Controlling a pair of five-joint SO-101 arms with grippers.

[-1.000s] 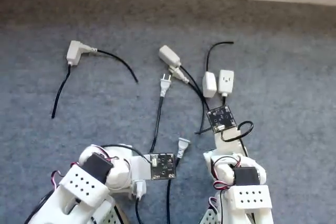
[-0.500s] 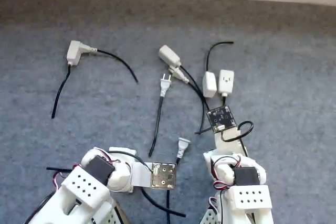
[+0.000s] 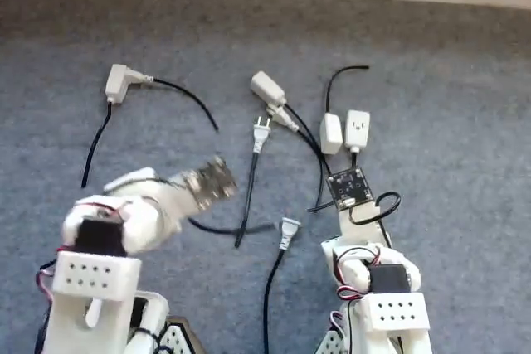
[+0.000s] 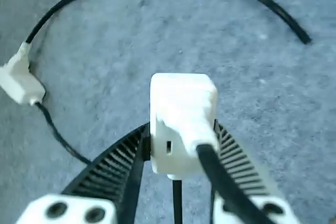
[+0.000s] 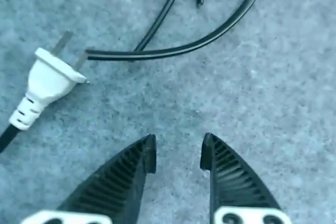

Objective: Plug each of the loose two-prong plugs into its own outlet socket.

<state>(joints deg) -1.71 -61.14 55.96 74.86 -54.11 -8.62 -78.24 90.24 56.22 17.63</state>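
Nearest, the right gripper (image 5: 178,145) hangs with fingers (image 5: 128,179) spread over the carpet (image 5: 273,103) near a loose plug (image 5: 50,80), probably light and rigid, best pinched across its body, limp cord (image 3: 268,292) trailing, while farther out the left gripper (image 4: 181,129), fingers (image 4: 115,166) pinching a white socket block (image 4: 181,103), has swung leftward from near centre.

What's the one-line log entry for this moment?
left gripper: shut on white cabled block | right gripper: open above carpet | two-prong plug: loose, unplugged

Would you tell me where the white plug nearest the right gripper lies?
High view: the white plug lies on the carpet left of the right arm, beside a black cable.
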